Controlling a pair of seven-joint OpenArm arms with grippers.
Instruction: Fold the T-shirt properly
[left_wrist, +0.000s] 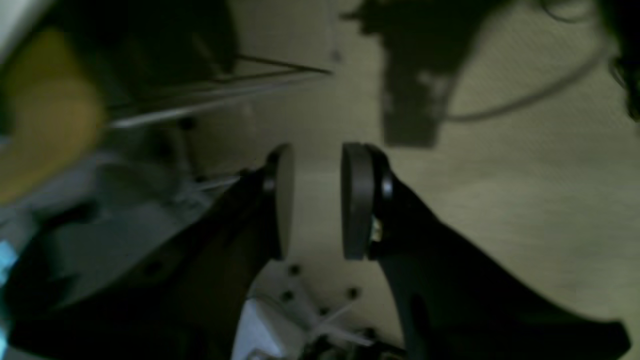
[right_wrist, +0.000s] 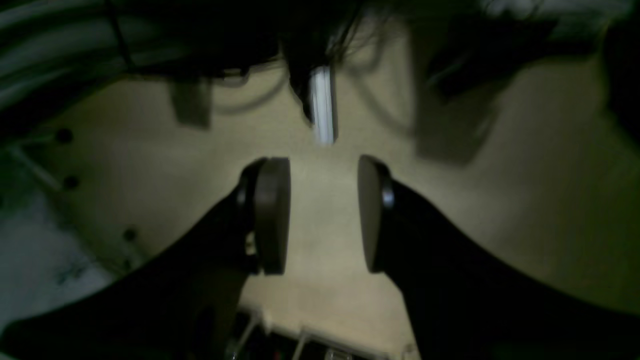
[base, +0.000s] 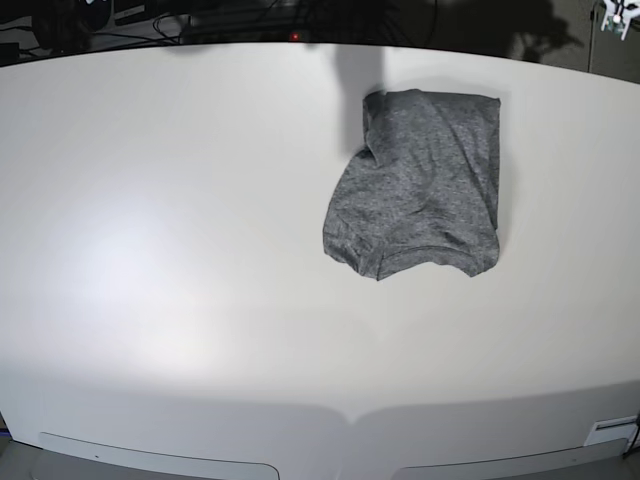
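We see the heather-grey T-shirt (base: 420, 185) lying folded into a compact, rumpled bundle on the white table (base: 150, 250), right of centre and toward the far edge in the base view, with a curved hem along its near side. Both the left gripper (left_wrist: 317, 200) and the right gripper (right_wrist: 324, 215) hold their jaws apart on nothing, away from the cloth.

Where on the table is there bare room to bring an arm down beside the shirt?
The table is bare left of the T-shirt and along the near edge below its hem. Only a narrow strip remains at the shirt's far edge.
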